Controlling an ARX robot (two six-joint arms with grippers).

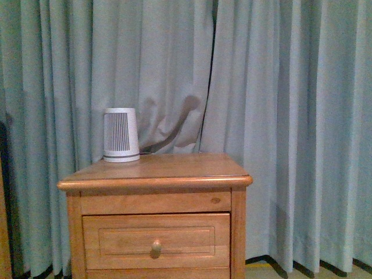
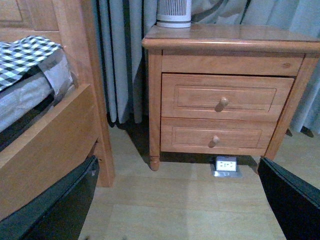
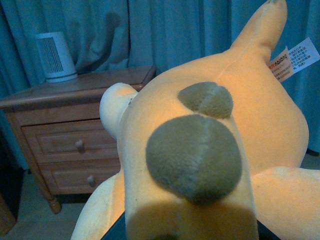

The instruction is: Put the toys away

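My right gripper (image 3: 190,234) clamped on orange-yellow plush (image 3: 200,150) (paper tag (image 3: 295,60) showing), left gripper (image 2: 177,167) jaws apart, nightstand (image 1: 174,168) at 12 o'clock, white unit (image 1: 121,135) at its 10 o'clock

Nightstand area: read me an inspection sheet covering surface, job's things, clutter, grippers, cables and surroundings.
Surface: nightstand top bare but for one device; both drawers shut.
Job's things: orange plush with paper tag, filling the right wrist view.
Clutter: white ribbed device at the top's back left.
Grippers: right gripper seems to hold the plush, jaws hidden; left gripper holds nothing, jaws unclear.
Cables: dark cord from the white device along the top's back; floor socket under the nightstand.
Surroundings: curtains, bed, wood floor.
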